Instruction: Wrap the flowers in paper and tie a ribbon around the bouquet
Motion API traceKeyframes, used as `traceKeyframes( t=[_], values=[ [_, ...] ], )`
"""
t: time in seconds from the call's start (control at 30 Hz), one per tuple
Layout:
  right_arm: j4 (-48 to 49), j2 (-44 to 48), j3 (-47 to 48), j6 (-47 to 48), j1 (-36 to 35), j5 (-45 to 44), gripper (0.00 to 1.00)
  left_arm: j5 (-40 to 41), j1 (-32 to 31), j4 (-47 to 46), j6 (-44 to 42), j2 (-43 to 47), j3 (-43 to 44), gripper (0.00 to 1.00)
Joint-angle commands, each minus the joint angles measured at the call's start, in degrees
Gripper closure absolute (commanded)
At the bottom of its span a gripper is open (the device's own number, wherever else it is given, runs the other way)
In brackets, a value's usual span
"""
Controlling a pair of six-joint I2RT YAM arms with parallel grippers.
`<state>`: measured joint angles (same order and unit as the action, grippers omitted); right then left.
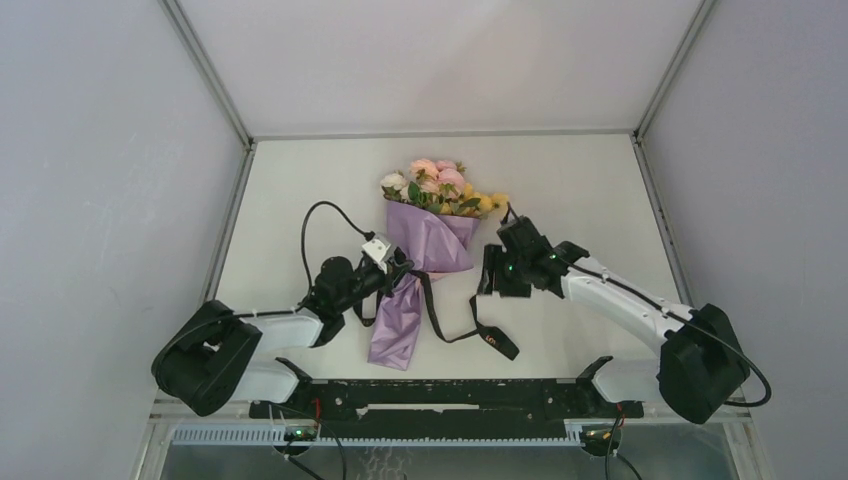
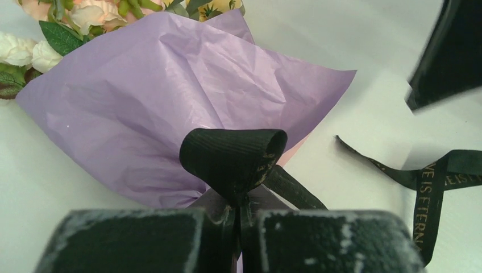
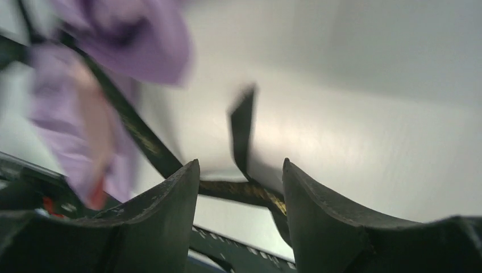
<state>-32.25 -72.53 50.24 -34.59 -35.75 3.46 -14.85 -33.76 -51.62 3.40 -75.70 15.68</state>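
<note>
The bouquet lies on the table, its flowers (image 1: pixel 440 185) pointing to the far side and the lilac paper (image 1: pixel 430 240) narrowing to a waist, with a tail (image 1: pixel 395 325) trailing toward me. The black ribbon (image 1: pixel 440 325) runs from the waist to a loose end at the near right. My left gripper (image 2: pixel 241 219) sits at the waist, shut on a loop of the ribbon (image 2: pixel 233 159) standing up in front of the paper (image 2: pixel 170 85). My right gripper (image 3: pixel 239 168) is open just right of the bouquet. The ribbon (image 3: pixel 241 190) crosses the gap between its fingers, unpinched and blurred.
A black rail (image 1: pixel 440 395) carrying the arm bases runs along the near table edge. White enclosure walls stand on the left, right and far sides. The ribbon's free tail with gold lettering (image 2: pixel 432 182) lies on the white table (image 1: pixel 560 180).
</note>
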Motion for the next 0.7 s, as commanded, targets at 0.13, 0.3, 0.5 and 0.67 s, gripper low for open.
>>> traceKeyframes(
  t=[0.13,0.3,0.5,0.67],
  values=[
    [-13.1,-2.7,-6.5,0.6,-3.7,6.2,0.32,-3.3,-0.3,0.0,-7.6,3.9,-2.6,1.00],
    [-8.6,-3.2,-10.9,-1.9,-5.2,10.9,0.31,-3.6,-0.2,0.9,-7.7,5.3,-3.4,1.00],
    [-8.1,-5.7,-12.4,-2.5,-5.6,8.0,0.69,-3.7,-0.2,1.1,-8.0,6.6,-4.3,1.00],
    [-10.3,1.3,-6.4,1.2,-0.4,4.6,1.00,-5.6,-0.3,1.2,-11.0,7.3,-4.6,1.00]
  ],
)
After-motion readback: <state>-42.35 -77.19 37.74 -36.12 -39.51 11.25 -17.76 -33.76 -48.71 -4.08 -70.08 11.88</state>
